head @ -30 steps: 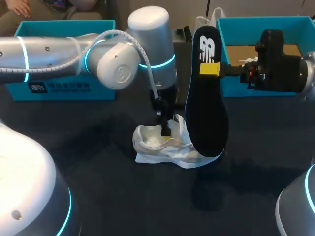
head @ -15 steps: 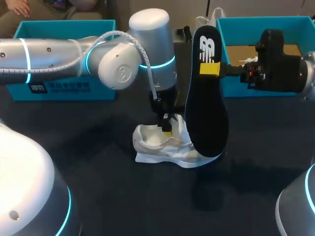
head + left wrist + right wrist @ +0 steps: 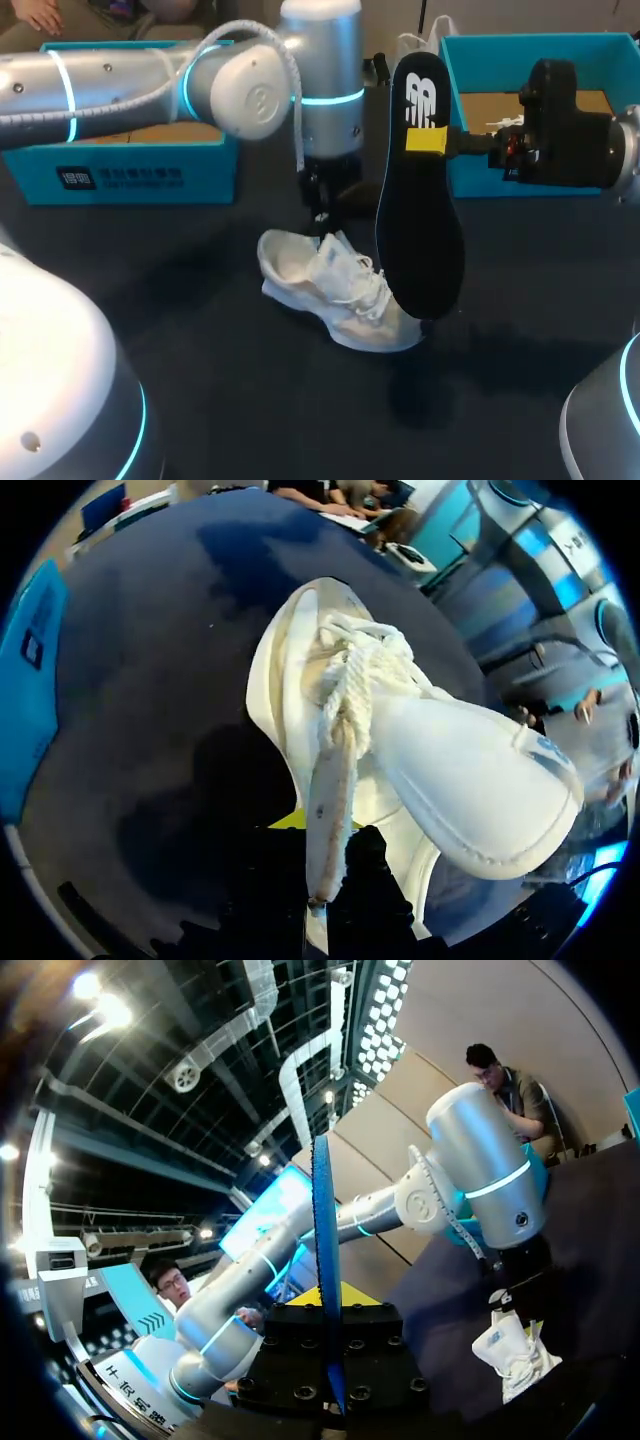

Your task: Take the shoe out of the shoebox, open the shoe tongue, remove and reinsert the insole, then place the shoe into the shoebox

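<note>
Insole-in step. Right gripper (image 3: pixel 436 140) clamps the insole (image 3: pixel 420 230) upright; left gripper (image 3: pixel 325 858) pinches the side edge of the opening, shoe (image 3: pixel 340 290) below. Next: feed insole into opening.

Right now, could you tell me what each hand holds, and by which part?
Right hand: the insole, by one edge near its upper end. Left hand: the shoe, by the side edge of its opening.

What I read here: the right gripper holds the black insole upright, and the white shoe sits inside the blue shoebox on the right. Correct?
One thing is off. The right gripper does hold the black insole upright, but the white shoe lies on the dark table, not inside the blue shoebox on the right. The head view shows it.
</note>
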{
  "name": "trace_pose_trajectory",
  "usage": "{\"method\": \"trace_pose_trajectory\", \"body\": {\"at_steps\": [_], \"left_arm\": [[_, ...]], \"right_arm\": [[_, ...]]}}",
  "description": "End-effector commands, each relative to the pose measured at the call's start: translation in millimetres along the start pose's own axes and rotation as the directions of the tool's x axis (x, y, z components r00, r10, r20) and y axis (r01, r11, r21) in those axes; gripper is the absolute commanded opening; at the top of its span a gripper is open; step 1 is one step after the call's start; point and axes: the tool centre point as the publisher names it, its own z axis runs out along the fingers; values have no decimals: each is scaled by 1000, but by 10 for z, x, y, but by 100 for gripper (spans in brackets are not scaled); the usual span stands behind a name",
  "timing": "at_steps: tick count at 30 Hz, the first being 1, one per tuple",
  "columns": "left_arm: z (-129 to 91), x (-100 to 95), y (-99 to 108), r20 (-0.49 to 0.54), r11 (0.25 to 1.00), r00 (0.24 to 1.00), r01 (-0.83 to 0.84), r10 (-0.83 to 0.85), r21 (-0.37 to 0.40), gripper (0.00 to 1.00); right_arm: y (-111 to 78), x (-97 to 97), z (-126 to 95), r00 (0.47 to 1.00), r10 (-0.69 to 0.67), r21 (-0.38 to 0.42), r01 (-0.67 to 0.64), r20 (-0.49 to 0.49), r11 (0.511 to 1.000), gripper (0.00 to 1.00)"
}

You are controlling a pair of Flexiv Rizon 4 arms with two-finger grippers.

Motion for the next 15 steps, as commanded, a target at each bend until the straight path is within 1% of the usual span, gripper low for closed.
{"method": "trace_pose_trajectory", "body": {"at_steps": [1,2,3,4,6,8,9,10,11,12,15], "left_arm": [[-183,-42,-36,-178,950,941,-303,287,-68,0],[-218,-36,-41,-193,941,929,-333,316,-64,0],[-252,-36,-49,-213,922,910,-379,356,-77,0],[-277,-25,-60,-243,900,883,-430,402,-70,0],[-312,-12,-88,-272,863,854,-488,443,-128,0],[-322,-12,-109,-299,825,823,-542,484,-158,0],[-324,-9,-118,-322,797,795,-582,515,-162,0],[-324,-1,-120,-344,762,759,-627,552,-161,0],[-327,3,-118,-361,742,733,-655,577,-143,0],[-336,-10,-111,-379,706,694,-695,612,-132,0],[-365,-75,-98,-391,663,647,-740,655,-113,0]], "right_arm": [[-9,-3,15,1000,0,-1,0,1,1000,0],[-9,-3,15,1000,0,-1,0,1,1000,0],[-9,-3,15,1000,0,-1,0,1,1000,0],[-9,-3,15,1000,0,-1,0,1,1000,0],[-9,-3,15,1000,0,-1,0,1,1000,0],[-9,-3,15,1000,0,-1,0,1,1000,0],[-9,-3,15,1000,0,-1,0,1,1000,0],[-9,-3,15,1000,0,-1,0,1,1000,0],[-9,-3,15,1000,0,-1,0,1,1000,0],[-9,-3,15,1000,0,-1,0,1,1000,0],[-9,-3,15,1000,0,-1,0,1,1000,0]]}}
